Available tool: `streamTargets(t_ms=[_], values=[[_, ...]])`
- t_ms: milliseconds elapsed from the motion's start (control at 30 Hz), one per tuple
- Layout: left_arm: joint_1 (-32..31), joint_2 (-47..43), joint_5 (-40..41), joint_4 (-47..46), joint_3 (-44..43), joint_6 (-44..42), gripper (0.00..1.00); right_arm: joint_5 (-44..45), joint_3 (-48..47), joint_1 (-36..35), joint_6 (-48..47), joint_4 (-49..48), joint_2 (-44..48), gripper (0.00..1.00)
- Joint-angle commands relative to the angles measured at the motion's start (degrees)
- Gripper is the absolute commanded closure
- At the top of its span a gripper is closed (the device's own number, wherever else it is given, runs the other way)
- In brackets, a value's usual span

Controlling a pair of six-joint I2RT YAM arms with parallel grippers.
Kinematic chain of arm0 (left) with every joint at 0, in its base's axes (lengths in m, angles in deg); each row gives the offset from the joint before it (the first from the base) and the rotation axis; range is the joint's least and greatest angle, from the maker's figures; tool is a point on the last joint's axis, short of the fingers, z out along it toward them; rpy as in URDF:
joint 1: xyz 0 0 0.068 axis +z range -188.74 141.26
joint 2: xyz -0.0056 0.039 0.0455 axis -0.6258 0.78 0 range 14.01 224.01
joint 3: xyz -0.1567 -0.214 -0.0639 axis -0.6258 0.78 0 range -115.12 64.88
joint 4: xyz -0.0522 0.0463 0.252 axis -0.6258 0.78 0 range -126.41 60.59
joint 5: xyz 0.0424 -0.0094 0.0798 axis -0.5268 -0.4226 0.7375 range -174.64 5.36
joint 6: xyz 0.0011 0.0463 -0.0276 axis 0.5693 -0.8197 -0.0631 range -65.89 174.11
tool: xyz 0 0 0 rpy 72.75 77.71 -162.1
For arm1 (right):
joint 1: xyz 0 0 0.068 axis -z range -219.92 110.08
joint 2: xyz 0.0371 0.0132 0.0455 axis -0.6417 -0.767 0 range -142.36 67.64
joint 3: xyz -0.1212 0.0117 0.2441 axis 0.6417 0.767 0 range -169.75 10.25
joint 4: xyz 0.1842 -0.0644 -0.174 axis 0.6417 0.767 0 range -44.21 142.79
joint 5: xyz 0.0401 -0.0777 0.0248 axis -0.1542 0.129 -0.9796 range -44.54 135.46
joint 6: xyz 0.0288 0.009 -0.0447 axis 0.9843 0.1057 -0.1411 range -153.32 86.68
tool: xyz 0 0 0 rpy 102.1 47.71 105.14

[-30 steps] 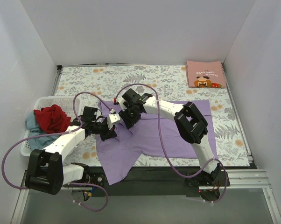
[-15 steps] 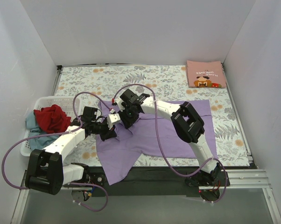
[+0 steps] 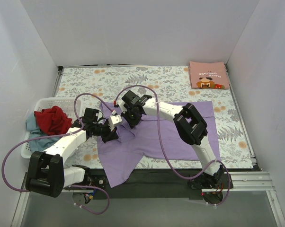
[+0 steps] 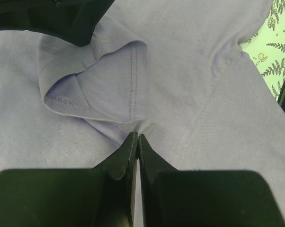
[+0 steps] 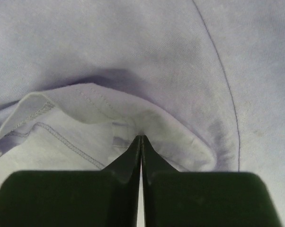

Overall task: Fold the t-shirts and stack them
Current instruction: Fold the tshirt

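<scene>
Now L fingers (image 4: 119,161) & R fingers (image 5: 126,161) both tight on folds of purple tee (image 3: 142,142), close together.

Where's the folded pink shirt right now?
In the top view, the pink shirt lies at the far right corner of the table, beyond and apart from the purple shirt.

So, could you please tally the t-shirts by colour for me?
Lavender t-shirt: 1
Salmon-pink t-shirt: 1
Red t-shirt: 1
Grey-blue t-shirt: 1
Total: 4
</scene>
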Motion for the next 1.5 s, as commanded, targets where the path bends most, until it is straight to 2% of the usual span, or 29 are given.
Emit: streamTargets(t_ms=[0, 33, 67, 133, 300, 400, 567, 1033, 1133, 1267, 1333, 1467], values=[[0.1, -1.2, -0.7, -0.3, 0.1, -0.3, 1.0, -1.1, -0.9, -0.3, -1.1, 2.1, 4.4, 0.93], [0.1, -1.2, -0.7, -0.4, 0.1, -0.2, 1.0, -1.7, -0.7, -0.3, -1.0, 2.1, 5.0, 0.77], [0.1, -1.2, -0.7, -0.4, 0.1, -0.3, 1.0, -2.9, -0.7, -0.3, -0.9, 2.1, 5.1, 0.7], [0.1, -1.1, -0.7, -0.5, 0.1, -0.1, 1.0, -3.4, -1.3, -0.3, -0.3, 2.2, 5.2, 0.64], [0.1, -1.2, -0.8, -0.5, 0.1, 0.0, 1.0, -3.4, -1.7, -1.1, -0.2, 2.7, 4.8, 0.6], [0.2, -1.2, -0.8, -0.7, 0.1, -0.1, 1.0, -2.6, -1.1, -2.0, -0.5, 2.9, 3.9, 0.53], [0.1, -1.3, -0.9, -0.7, 0.1, 0.2, 1.0, -0.2, -0.9, -2.5, -1.1, 2.7, 1.7, 0.53], [0.1, -1.4, -0.9, -0.8, 0.6, 0.3, 1.0, 5.8, -1.2, -2.6, -2.4, 2.5, -0.4, 0.63], [0.2, -1.5, -0.7, -0.8, 0.5, 0.3, 1.0, 5.7, -1.2, -2.5, -2.3, 2.6, -0.2, 0.72], [0.2, -1.6, -0.7, -0.7, 0.7, 0.4, 1.0, 5.3, -0.6, -2.5, -2.3, 2.8, 2.0, 0.76], [0.2, -1.8, -0.7, -0.7, 0.7, 0.5, 1.0, 5.3, 0.1, -2.5, -2.6, 2.9, 4.1, 0.87], [0.1, -2.2, -0.5, 0.0, 0.4, -0.4, 1.0, 5.9, 2.5, -2.5, -3.7, 3.1, 9.0, 0.99]])
